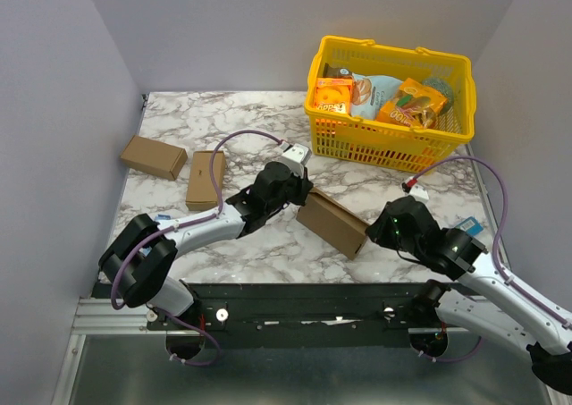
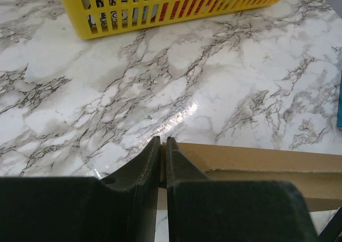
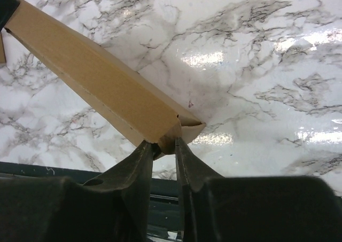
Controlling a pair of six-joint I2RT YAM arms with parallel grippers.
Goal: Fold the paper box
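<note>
Up off the marble table [image 1: 223, 119], right over the middle, hangs the paper box [image 1: 332, 222]: plain brown card in a long, low shape, running at a slant between the two arms. It is just in front of the yellow basket [image 1: 391, 146] and apart from it.

Over to the left gripper [image 1: 302, 201], which is at the box's far upper end. From its wrist camera you see the left gripper [image 2: 163, 143] with its jaws drawn very narrow, a thin edge of the paper box [image 2: 251, 159] nipped between them. That's a grip, no question. The yellow basket [image 2: 160, 7] stands beyond it, across a bare stretch of marble table [image 2: 214, 82].

Now the right gripper [image 1: 380, 231], which is at the opposite, nearer end. In its wrist view the right gripper [image 3: 164, 144] has its jaws slightly apart, either side of the end corner of the paper box [image 3: 101, 82]. A small curled flap pokes out just past the tips. Whether it's pinching or only straddling that corner, I can't tell from here.

Off to the left, well clear of the action, are two smaller brown boxes, one [image 1: 153, 157] near the wall and one [image 1: 205, 180] just beside it. Bright snack packets [image 1: 411, 103] fill the basket.
</note>
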